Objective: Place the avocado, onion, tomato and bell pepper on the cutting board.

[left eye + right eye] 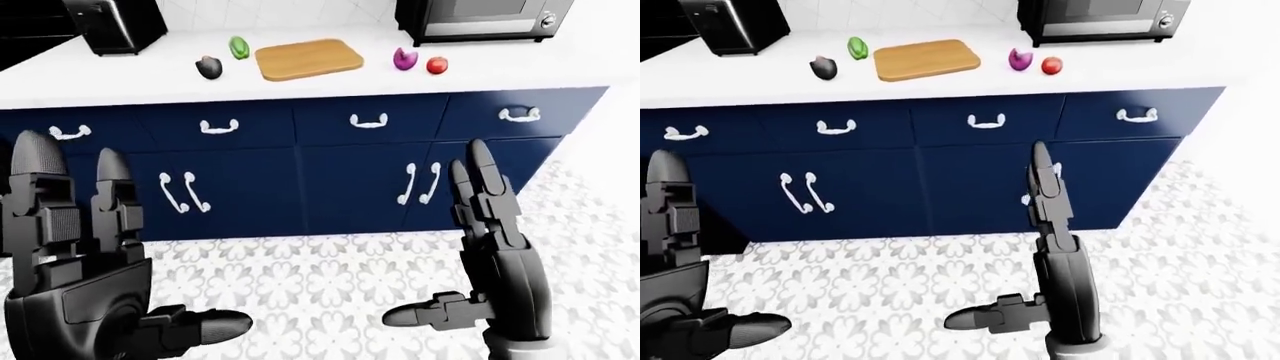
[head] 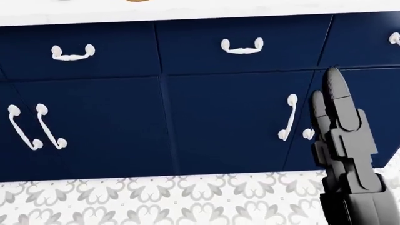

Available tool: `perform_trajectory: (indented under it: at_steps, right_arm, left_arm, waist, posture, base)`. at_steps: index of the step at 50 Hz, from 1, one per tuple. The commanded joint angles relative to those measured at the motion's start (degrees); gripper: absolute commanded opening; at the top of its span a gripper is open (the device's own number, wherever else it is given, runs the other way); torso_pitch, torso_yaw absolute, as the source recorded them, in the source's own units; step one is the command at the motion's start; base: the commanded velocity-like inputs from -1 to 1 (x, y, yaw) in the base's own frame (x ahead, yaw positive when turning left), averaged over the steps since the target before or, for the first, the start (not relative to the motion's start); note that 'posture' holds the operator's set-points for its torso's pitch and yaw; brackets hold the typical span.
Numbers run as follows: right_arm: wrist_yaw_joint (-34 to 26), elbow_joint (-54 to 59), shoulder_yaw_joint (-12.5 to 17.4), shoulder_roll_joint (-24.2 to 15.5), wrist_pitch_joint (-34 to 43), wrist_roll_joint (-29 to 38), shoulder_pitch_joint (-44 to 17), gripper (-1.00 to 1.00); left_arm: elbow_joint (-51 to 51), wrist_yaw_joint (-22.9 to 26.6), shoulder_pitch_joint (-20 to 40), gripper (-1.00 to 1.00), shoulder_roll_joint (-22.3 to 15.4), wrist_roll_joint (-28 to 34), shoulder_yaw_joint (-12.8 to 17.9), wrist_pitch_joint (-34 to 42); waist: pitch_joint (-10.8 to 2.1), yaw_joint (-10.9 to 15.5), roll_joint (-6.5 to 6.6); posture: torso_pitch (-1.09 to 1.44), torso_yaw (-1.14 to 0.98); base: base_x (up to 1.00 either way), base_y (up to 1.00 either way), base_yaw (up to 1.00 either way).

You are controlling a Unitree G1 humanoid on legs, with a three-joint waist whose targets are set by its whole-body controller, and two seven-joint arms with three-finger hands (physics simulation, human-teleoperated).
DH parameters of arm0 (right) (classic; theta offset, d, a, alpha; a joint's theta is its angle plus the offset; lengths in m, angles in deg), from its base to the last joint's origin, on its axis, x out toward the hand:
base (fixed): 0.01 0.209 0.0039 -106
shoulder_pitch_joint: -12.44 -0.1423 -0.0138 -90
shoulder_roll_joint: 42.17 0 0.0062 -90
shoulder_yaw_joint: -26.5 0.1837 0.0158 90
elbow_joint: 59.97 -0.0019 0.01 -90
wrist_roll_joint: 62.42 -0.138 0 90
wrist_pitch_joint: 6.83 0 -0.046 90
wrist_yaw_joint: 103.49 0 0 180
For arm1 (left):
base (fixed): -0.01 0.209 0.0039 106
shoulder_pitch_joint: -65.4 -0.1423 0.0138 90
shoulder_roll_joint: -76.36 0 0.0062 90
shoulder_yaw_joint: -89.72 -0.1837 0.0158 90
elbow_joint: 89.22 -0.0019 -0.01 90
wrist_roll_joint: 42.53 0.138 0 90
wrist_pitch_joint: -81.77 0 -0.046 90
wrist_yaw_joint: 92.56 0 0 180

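In the left-eye view a wooden cutting board [image 1: 308, 59] lies on the white counter [image 1: 300, 86]. To its left are a dark avocado [image 1: 208, 67] and a green bell pepper [image 1: 239, 47]. To its right are a purple onion [image 1: 404, 58] and a red tomato [image 1: 436, 66]. My left hand [image 1: 120, 300] is open and empty at the bottom left. My right hand [image 1: 480, 270] is open and empty at the bottom right, fingers upright. Both hands are far below the counter.
Navy cabinets with white handles [image 1: 369, 121] run under the counter. A black toaster [image 1: 112, 24] stands at the top left, a microwave [image 1: 485, 16] at the top right. Patterned floor tiles [image 1: 320, 277] lie between me and the cabinets. The counter ends at the right [image 1: 600, 82].
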State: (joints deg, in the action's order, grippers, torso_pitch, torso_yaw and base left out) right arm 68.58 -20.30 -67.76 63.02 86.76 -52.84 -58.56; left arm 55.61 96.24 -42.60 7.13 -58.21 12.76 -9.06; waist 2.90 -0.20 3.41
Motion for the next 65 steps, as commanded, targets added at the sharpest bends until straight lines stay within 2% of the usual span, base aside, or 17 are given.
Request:
perform_trajectory:
  at_steps: [1,8,12,21,23,25,26,29,31,34,42,47,48,56,62,63,65]
  right_arm:
    - [0.12,-2.09,0.1,-0.31,-1.25,-0.06,-0.28,1.0]
    - [-0.01,-2.12,0.24,-0.31,-1.14,-0.28,-0.21,1.0]
    - [-0.01,-2.0,0.43,-0.26,-1.3,-0.48,-0.22,1.0]
    - [-0.04,-1.96,0.44,-0.23,-1.27,-0.49,-0.16,1.0]
    - [-0.03,-1.78,0.52,-0.2,-1.14,-0.53,-0.3,1.0]
    - [-0.02,-1.75,0.53,-0.19,-1.25,-0.58,-0.28,1.0]
    - [-0.01,-1.69,0.57,-0.17,-1.35,-0.69,-0.28,1.0]
    - [-0.11,-1.66,0.69,-0.16,-1.65,-1.11,-0.23,1.0]
    - [-0.14,-1.57,0.66,-0.17,-1.85,-1.14,-0.21,1.0]
    - [-0.09,-1.45,0.51,-0.21,-1.89,-0.85,-0.25,1.0]
    - [-0.16,-1.61,0.52,-0.24,-2.21,-1.01,-0.09,1.0]
    - [-0.14,-1.6,0.46,-0.24,-2.26,-0.81,-0.07,1.0]
    - [-0.12,-1.56,0.51,-0.24,-2.18,-0.77,-0.11,1.0]
    - [-0.08,-1.3,0.66,-0.21,-2.74,-0.8,0.02,1.0]
    - [-0.14,-0.98,0.61,-0.21,-2.64,-0.6,-0.16,1.0]
    - [-0.14,-0.95,0.64,-0.2,-2.68,-0.65,-0.16,1.0]
    - [-0.14,-0.88,0.61,-0.2,-2.68,-0.58,-0.2,1.0]
  left_arm:
    - [1.87,0.0,0.07,1.0,0.12,-0.02,-0.21,-1.07]
    - [1.72,0.25,-0.25,1.0,0.21,0.16,-0.51,-1.46]
    - [1.62,0.19,-0.24,1.0,0.2,0.32,-0.57,-1.63]
    - [1.64,0.21,-0.54,1.0,0.22,0.55,-1.0,-1.72]
    - [1.62,0.14,-0.52,1.0,0.19,0.65,-1.1,-1.69]
    - [1.59,0.12,-0.52,1.0,0.18,0.63,-1.1,-1.77]
    - [1.54,0.18,-0.6,1.0,0.19,0.69,-1.18,-1.9]
    - [1.33,0.28,-0.73,1.0,0.22,0.84,-1.38,-2.27]
    - [1.24,0.31,-0.79,1.0,0.2,0.81,-1.39,-2.43]
    - [1.13,0.46,-1.02,1.0,0.22,0.91,-1.55,-2.74]
    - [1.24,0.66,-1.33,1.0,0.22,0.99,-1.75,-2.96]
    - [1.2,0.59,-1.24,1.0,0.18,1.05,-1.78,-2.92]
    - [1.2,0.62,-1.27,1.0,0.18,1.06,-1.8,-2.99]
    - [1.17,0.73,-1.44,1.0,0.21,1.04,-1.85,-3.07]
    - [1.16,0.85,-1.64,1.0,0.26,1.07,-2.01,-3.26]
    - [1.02,0.89,-1.63,1.0,0.26,1.14,-2.07,-3.34]
    - [0.99,0.88,-1.63,1.0,0.23,1.11,-2.07,-3.36]
  waist:
    - [-0.35,0.21,-0.37]
    - [-0.12,0.03,-3.41]
    - [-0.6,-0.25,-7.54]
    - [-0.04,-0.47,-4.02]
    - [-0.01,-0.6,-1.97]
    - [-1.42,-0.29,2.48]
    - [-0.75,0.26,0.31]
    - [-0.01,0.47,-0.78]
    - [-1.83,0.36,-0.93]
    - [0.31,0.71,-1.43]
    - [0.98,0.9,-4.33]
    - [0.84,0.22,-7.97]
    - [1.14,0.28,-6.26]
    - [0.69,-0.01,-4.65]
    - [-1.21,-0.63,1.64]
    - [0.74,0.34,-0.86]
    - [1.05,0.58,0.3]
  posture:
    - [0.0,0.0]
    - [0.0,0.0]
    - [0.0,0.0]
    - [0.0,0.0]
    - [0.0,0.0]
    - [0.0,0.0]
    - [0.0,0.0]
    - [0.0,0.0]
    - [0.0,0.0]
    - [0.0,0.0]
    - [0.0,0.0]
    - [0.0,0.0]
    - [0.0,0.0]
    - [0.0,0.0]
    - [0.0,0.0]
    - [0.0,0.0]
    - [0.0,0.0]
  base:
    - [0.0,0.27,0.0]
    - [0.0,0.28,0.0]
    - [0.0,0.28,0.0]
    - [0.0,0.27,0.0]
    - [0.0,0.27,0.0]
    - [0.0,0.27,0.0]
    - [0.0,0.28,0.0]
    - [0.0,0.12,0.0]
    - [0.04,0.0,0.0]
    - [0.17,0.0,0.0]
    - [0.28,0.0,0.0]
    - [0.33,0.0,0.0]
    - [0.33,0.0,0.0]
    - [0.36,0.0,0.0]
    - [0.43,0.0,0.0]
    - [0.44,0.0,0.0]
    - [0.43,0.0,0.0]
